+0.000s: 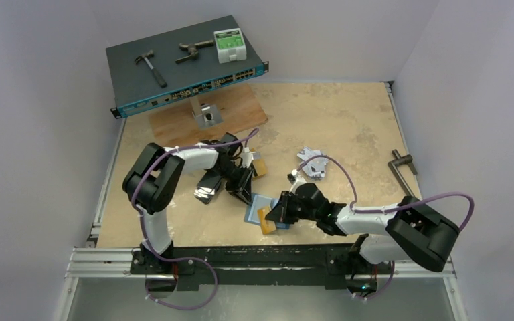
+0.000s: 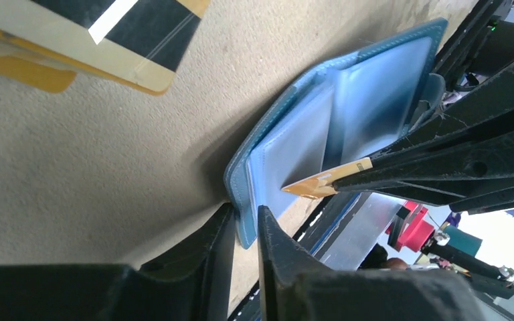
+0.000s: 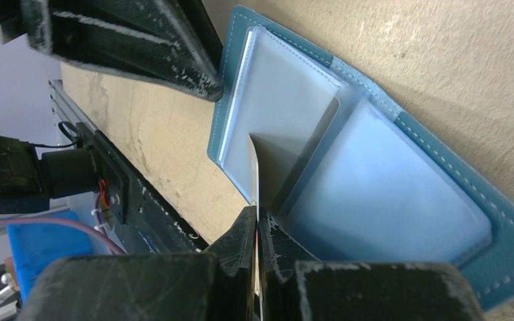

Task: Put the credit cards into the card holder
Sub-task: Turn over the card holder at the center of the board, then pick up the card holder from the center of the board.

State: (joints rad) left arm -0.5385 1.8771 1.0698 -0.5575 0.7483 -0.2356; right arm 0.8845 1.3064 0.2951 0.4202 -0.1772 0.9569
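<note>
Right gripper (image 3: 257, 231) clamping gold card (image 2: 321, 182), over open card holder (image 3: 375, 167)

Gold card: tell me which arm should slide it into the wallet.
Right. Its claw is shut on the gold card, whose corner already sits at the open wallet sleeves. The left claw only pinches the wallet's edge, steadying it.

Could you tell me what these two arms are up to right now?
They are loading cards into the teal card holder, which lies open on the table. The right gripper is shut on a gold card, its corner over the clear inner sleeves. The left gripper sits at the holder's edge, jaws narrowly apart around it, apparently steadying it. More cards lie on the table behind.
</note>
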